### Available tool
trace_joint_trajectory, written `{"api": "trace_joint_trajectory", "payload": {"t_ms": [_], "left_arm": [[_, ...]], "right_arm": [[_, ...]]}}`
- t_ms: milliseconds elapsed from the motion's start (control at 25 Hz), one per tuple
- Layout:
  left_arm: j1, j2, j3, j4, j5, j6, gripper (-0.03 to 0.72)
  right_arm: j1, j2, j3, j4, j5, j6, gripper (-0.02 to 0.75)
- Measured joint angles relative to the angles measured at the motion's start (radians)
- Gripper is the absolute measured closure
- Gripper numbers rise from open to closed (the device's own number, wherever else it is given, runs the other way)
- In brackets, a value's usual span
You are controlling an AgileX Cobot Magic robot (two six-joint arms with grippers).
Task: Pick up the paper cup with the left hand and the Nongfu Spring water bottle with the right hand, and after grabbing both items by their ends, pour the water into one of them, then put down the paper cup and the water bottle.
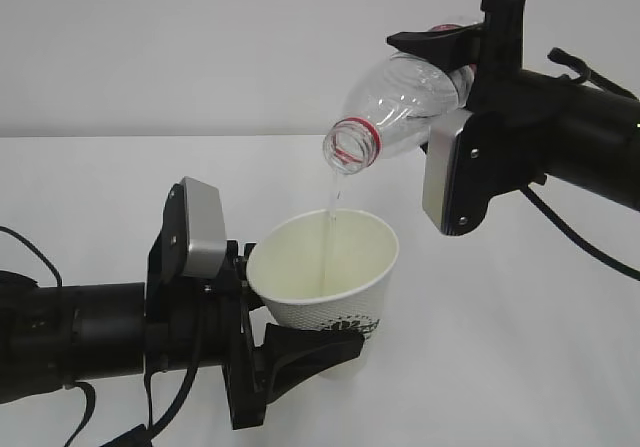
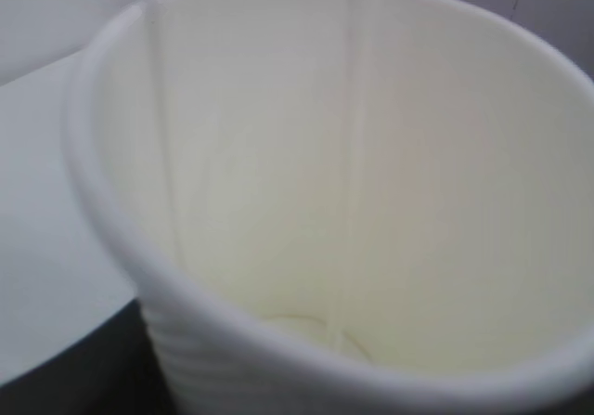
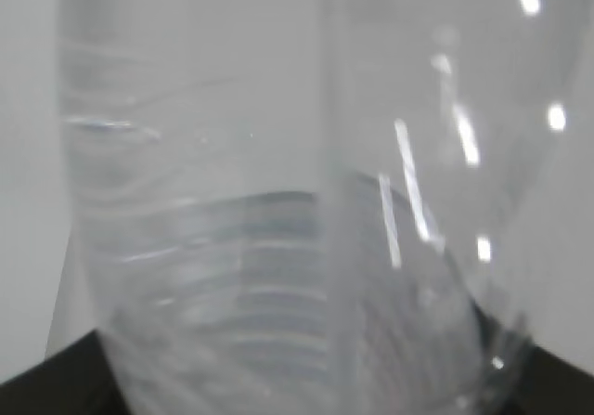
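The paper cup [image 1: 325, 279] is white with a dark logo low on its side, tilted a little to the left, held above the table with my left gripper [image 1: 285, 352] shut around its lower part. Above it the water bottle [image 1: 400, 107] lies tipped, its red-ringed mouth down-left over the cup, my right gripper [image 1: 455, 62] shut on its rear end. A thin stream of water [image 1: 330, 222] falls from the mouth into the cup. The left wrist view is filled by the cup [image 2: 278, 201], cream inside, the stream [image 2: 351, 155] running down into a small pool at the bottom. The clear bottle [image 3: 297, 229] fills the right wrist view.
A white table [image 1: 520, 347] lies under both arms, with a pale wall behind. A black cable [image 1: 570, 229] hangs from the right arm. The left arm comes in from the lower left, the right arm from the upper right.
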Motion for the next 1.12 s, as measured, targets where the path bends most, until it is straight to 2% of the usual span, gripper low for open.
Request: {"api": "trace_joint_trajectory", "payload": {"t_ms": [1120], "left_arm": [[0.000, 0.000, 0.000, 0.000, 0.000, 0.000, 0.179]], "right_arm": [[0.000, 0.000, 0.000, 0.000, 0.000, -0.022, 0.262]]}}
